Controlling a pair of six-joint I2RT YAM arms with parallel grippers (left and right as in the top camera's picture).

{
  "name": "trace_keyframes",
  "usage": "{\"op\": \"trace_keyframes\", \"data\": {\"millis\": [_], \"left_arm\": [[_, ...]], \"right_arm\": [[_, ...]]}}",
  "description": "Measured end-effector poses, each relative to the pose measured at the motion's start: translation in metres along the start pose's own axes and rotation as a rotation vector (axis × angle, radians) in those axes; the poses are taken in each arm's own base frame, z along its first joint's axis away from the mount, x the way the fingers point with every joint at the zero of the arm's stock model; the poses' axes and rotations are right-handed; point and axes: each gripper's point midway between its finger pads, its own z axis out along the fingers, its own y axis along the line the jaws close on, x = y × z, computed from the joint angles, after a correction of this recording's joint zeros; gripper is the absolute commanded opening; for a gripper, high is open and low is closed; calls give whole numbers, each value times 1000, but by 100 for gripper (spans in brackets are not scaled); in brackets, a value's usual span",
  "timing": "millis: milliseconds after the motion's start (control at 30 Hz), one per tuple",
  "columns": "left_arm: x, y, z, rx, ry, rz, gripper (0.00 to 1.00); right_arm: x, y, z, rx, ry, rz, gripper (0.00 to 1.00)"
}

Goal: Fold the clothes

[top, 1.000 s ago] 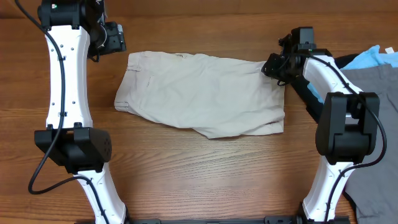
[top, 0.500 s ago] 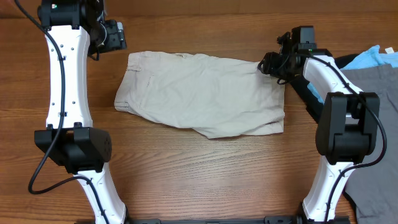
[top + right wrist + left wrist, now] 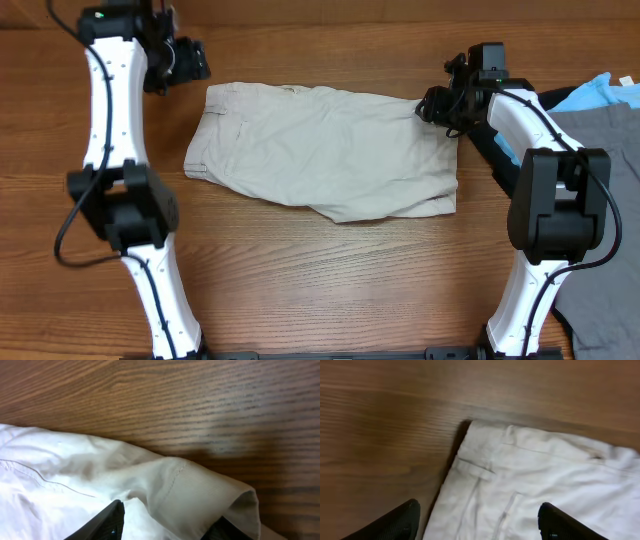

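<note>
1. The shorts lie flat in the middle of the tabletop. The waistband is on my left arm's side and the leg hem on my right's. A grey garment and a blue one wait beside my right arm.
2. My left jaws stand wide open and empty. They hover over the far waistband corner without touching it.
3. My right jaws sit at the far hem corner with a ridge of cloth between the fingers. I cannot tell whether they pinch it or only bracket it.
4. I judge the step to be taking both far corners so the far edge can be folded over the near one.
5. My left jaws should come straight down at the corner. One finger should slide under the waistband so the bite takes every layer, since that band looks thick.
6. On the right I should confirm a firm hold on the whole hem, not just the top layer.
7. Both corners should lift together and level, with the edge taut between them.
8. The near hem looks rucked, so the fold should be laid down slowly and square.
</note>
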Motion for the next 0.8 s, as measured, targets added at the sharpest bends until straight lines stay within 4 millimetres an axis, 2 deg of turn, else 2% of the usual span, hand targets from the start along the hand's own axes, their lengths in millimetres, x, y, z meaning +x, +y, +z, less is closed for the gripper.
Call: {"op": "trace_keyframes", "data": {"millis": [133,167,367,533,633,733,800], "left_arm": [[0,7,49,95,42,-3,79],[-2,7,54,127,36,1,79],[-20,6,62,230,-26,17,79],[-22,1,75,280,-34,32,78],[-17,-2,86,299,-13,32,66],[-14,-2,93,306,0,25,61],[-14,-2,94,307,2,21,51]], "right_arm": [[2,0,0,2,7,3,50],[2,0,0,1,7,3,49],[2,-1,0,2,9,3,50],[2,0,0,2,9,3,50],[2,0,0,2,9,3,50],[2,0,0,2,9,4,50],[2,0,0,2,9,4,50]]}}
